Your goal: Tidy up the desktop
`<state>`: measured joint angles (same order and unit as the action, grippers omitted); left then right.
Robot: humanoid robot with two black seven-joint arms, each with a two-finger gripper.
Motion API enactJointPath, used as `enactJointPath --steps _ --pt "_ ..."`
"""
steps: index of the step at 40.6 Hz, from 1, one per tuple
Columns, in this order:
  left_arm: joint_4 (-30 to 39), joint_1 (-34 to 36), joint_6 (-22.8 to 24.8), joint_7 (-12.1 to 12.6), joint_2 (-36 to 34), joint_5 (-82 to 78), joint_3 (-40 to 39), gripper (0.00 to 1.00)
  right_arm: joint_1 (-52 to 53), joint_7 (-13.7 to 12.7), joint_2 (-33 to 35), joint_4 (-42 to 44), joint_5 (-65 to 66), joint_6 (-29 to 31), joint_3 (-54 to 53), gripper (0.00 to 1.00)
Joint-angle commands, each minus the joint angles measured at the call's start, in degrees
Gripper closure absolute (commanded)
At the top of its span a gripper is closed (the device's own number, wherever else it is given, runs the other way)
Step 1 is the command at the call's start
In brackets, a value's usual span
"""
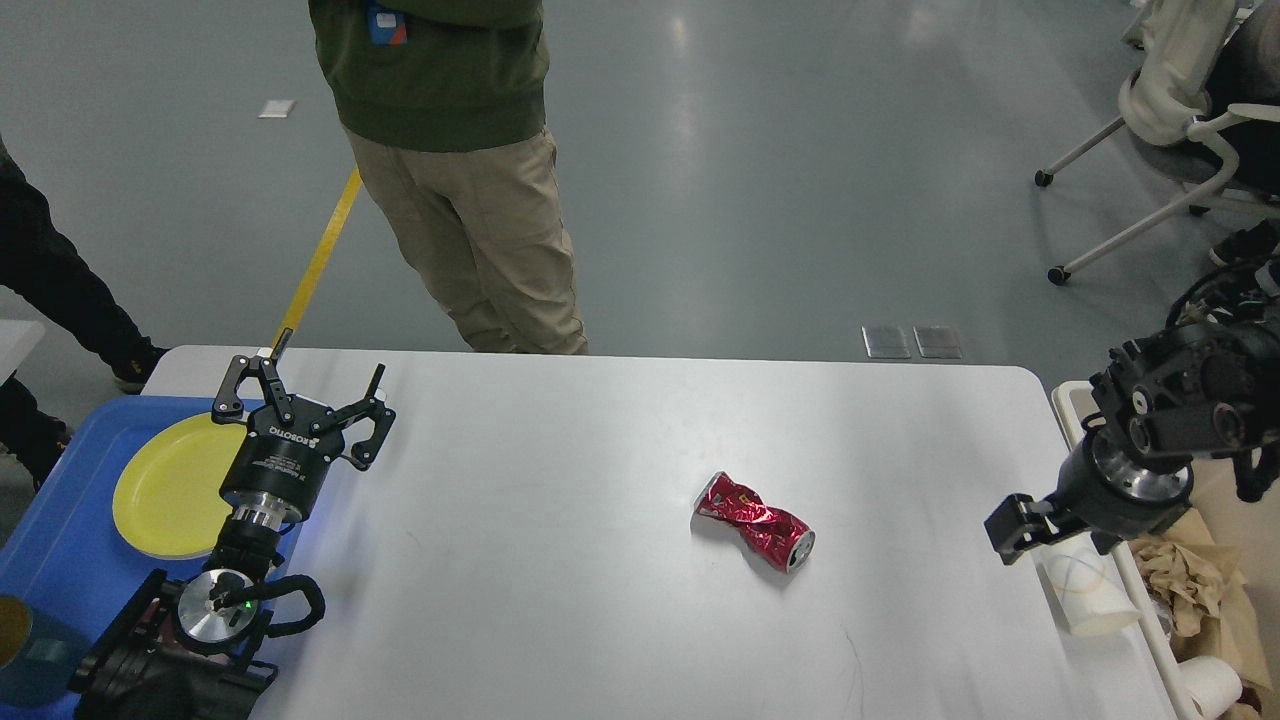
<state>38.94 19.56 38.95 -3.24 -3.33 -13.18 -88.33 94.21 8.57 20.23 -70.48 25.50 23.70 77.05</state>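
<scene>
The white desktop [560,480] fills the lower half of the head view. A crushed red can [755,522] lies on it right of centre. A white paper cup [1092,602] lies on its side by the right edge. My right gripper [1012,527] hangs low just above and left of the cup; it shows as a dark block and its fingers cannot be told apart. My left gripper [303,392] stands open and empty at the desktop's left edge, beside a yellow plate [160,490].
A blue tray [55,570] at the left holds the yellow plate. A beige bin [1225,480] off the right edge holds crumpled brown paper and a white roll. A person [450,170] stands at the far edge. A chair [1180,110] stands at the back right.
</scene>
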Motion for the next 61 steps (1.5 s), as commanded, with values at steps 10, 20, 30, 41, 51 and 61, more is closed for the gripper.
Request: enactJointPath --steps 10,20,30,41,51,61 --pt "0.0 0.0 0.0 0.0 -0.1 0.0 0.0 0.04 -14.0 0.0 3.4 11.9 0.3 -7.1 -0.2 0.05" --pt "0.0 0.0 0.0 0.0 0.0 0.0 0.0 0.04 -20.0 5.6 3.5 18.2 -0.6 -8.2 -2.3 0.05" --pt "0.0 0.0 0.0 0.0 -0.1 0.0 0.0 0.04 -24.0 8.7 3.1 24.0 -0.7 -8.2 -3.0 0.05" --pt "0.0 0.0 0.0 0.0 -0.1 0.0 0.0 0.04 -29.0 8.6 2.6 29.7 -0.7 -9.2 -3.2 0.04" --pt "0.0 0.0 0.0 0.0 -0.1 0.0 0.0 0.04 -31.4 7.8 2.2 30.4 -0.8 -13.5 -3.8 0.04" --pt "0.0 0.0 0.0 0.0 -0.1 0.0 0.0 0.04 -32.8 7.8 2.2 30.1 -1.6 -16.9 -5.8 0.04"
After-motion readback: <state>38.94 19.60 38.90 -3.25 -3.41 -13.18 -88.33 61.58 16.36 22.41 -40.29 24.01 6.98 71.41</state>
